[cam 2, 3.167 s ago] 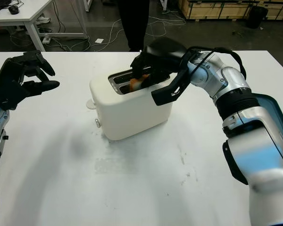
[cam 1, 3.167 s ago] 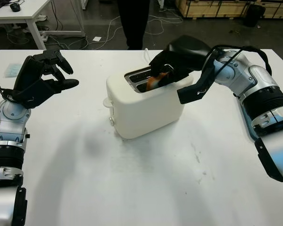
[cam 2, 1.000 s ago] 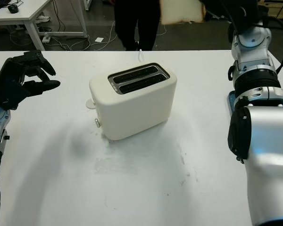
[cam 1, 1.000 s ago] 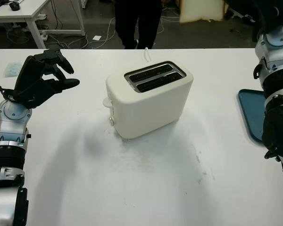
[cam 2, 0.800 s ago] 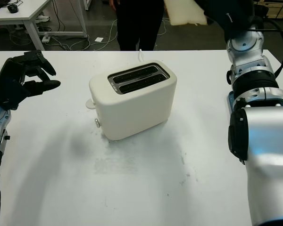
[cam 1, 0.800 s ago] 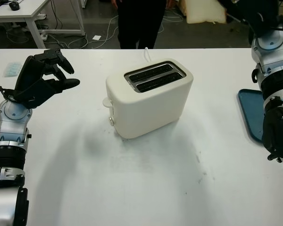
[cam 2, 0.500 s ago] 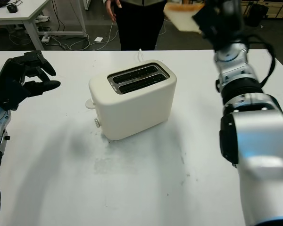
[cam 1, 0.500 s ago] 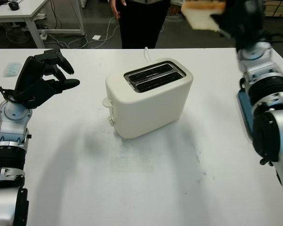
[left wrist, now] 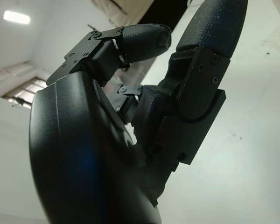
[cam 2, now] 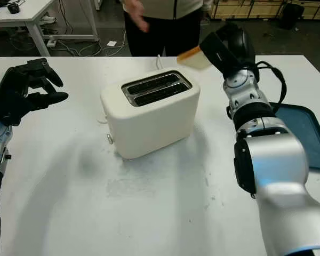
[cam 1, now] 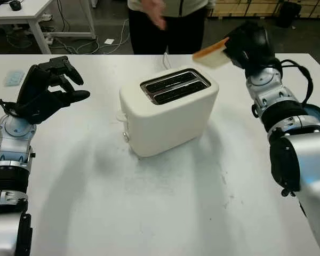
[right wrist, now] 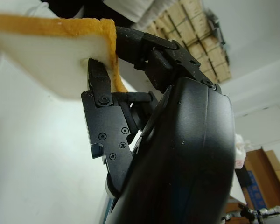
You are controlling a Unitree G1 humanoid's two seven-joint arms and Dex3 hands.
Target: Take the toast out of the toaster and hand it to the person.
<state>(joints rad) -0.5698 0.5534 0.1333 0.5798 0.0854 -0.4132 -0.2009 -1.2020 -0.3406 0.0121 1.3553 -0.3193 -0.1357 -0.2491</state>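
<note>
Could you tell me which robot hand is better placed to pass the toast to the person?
The right robot hand: it already grips the toast, raised past the toaster toward the person's hand. The left robot hand is open, off at the table's left side.

This is a robotics lab or workshop, not a home kitchen. The large white tabletop (cam 1: 165, 213) stands on a dark grey concrete floor (cam 1: 96, 29) strewn with loose white and black cables (cam 1: 120, 40). Behind it, at the far left, a second white desk with white metal legs (cam 1: 34, 24) carries a black computer mouse (cam 1: 17, 7). Along the back wall sit light wooden shipping crates (cam 2: 245, 9). In the right wrist view, stacked brown cardboard boxes (right wrist: 179, 28) appear under a plain white ceiling.
</note>
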